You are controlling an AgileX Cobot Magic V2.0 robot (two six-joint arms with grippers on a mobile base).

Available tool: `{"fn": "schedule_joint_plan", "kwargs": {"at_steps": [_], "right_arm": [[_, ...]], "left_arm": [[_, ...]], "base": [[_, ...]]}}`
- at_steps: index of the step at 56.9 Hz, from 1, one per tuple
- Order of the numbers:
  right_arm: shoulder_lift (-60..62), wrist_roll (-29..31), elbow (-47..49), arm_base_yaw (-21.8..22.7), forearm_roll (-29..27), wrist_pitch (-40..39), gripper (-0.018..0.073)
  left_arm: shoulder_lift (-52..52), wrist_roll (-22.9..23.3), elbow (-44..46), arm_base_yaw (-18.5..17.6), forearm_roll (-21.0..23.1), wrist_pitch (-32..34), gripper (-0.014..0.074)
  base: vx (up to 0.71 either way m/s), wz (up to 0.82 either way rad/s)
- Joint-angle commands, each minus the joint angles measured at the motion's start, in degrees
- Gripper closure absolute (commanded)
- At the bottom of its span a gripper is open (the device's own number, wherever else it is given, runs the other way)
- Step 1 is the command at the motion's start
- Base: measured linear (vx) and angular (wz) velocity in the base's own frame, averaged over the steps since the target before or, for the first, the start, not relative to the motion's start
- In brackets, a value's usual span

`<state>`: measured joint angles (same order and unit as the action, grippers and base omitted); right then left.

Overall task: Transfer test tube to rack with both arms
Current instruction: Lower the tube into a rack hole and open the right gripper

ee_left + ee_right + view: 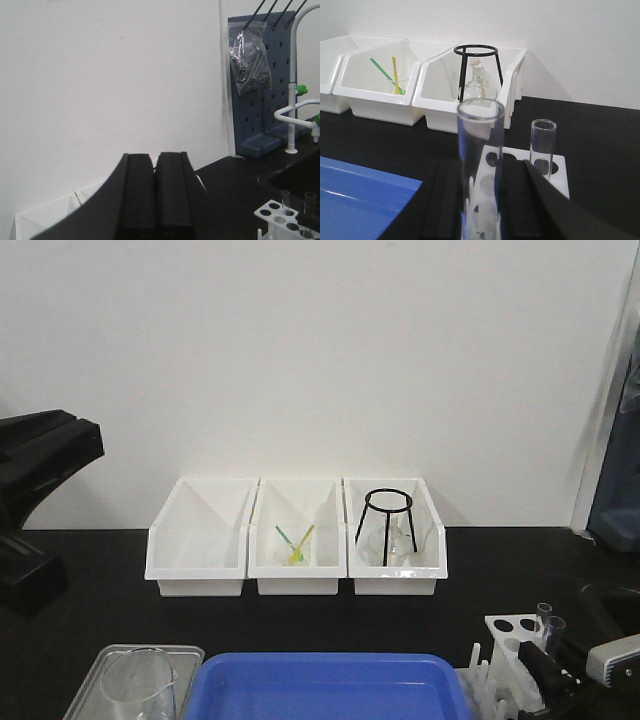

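The right gripper (481, 200) is clamping the test tube (479, 135) upright at the rack (557, 172), near right, seemingly almost seated; the left gripper (155, 170) is idling pinched together, empty; releasing is remaining.

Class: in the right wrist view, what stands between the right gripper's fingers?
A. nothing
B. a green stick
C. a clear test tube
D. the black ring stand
C: the test tube stands upright between the black fingers of the right gripper, nearer the camera than the rack.
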<state>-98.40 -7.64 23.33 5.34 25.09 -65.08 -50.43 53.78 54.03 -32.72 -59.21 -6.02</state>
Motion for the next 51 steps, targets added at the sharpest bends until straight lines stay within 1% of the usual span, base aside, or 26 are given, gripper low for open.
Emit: {"fn": "schedule_joint_plan", "kwargs": {"at_steps": [1, 17, 25, 28, 37, 43, 46, 49, 51], "right_arm": [[1.8, 0.7, 1.2, 0.4, -0.3, -6.1, 0.0461], [1.8, 0.7, 1.2, 0.4, -0.3, -6.3, 0.0244], [1.8, 0.7, 1.2, 0.4, -0.4, -8.6, 0.0137], [1.9, 0.7, 1.2, 0.4, -0.4, -9.6, 0.0109], [5.2, 0.7, 1.2, 0.4, -0.4, -10.5, 0.0088], [11.4, 0.3, 1.2, 0.4, -0.4, -10.1, 0.0088], [15.6, -0.2, 1.2, 0.4, -0.4, -8.4, 0.0088], [19.8, -1.6, 1.2, 0.4, -0.4, -5.2, 0.009], [23.8, -3.7, 1.2, 0.4, -0.4, -1.9, 0.0098]], "left_arm": [[0.5, 0.5, 1.7, -0.2, 0.2, 2.0, 0.0603], [0.5, 0.5, 1.7, -0.2, 0.2, 2.0, 0.0603], [0.5, 0.5, 1.7, -0.2, 0.2, 1.9, 0.0603], [0.5, 0.5, 1.7, -0.2, 0.2, 1.9, 0.0603], [0.5, 0.5, 1.7, -0.2, 0.2, 1.9, 0.0603], [0.5, 0.5, 1.7, -0.2, 0.2, 1.5, 0.0603], [0.5, 0.5, 1.7, -0.2, 0.7, 0.8, 0.0603], [0.5, 1.2, 1.7, -0.2, 3.3, -1.0, 0.0603], [0.5, 1.4, 1.7, -0.2, 5.1, -2.7, 0.0603]], "base": [[0.0, 0.0], [0.0, 0.0], [0.0, 0.0], [0.0, 0.0], [0.0, 0.0], [0.0, 0.0], [0.0, 0.0], [0.0, 0.0], [0.0, 0.0]]}}
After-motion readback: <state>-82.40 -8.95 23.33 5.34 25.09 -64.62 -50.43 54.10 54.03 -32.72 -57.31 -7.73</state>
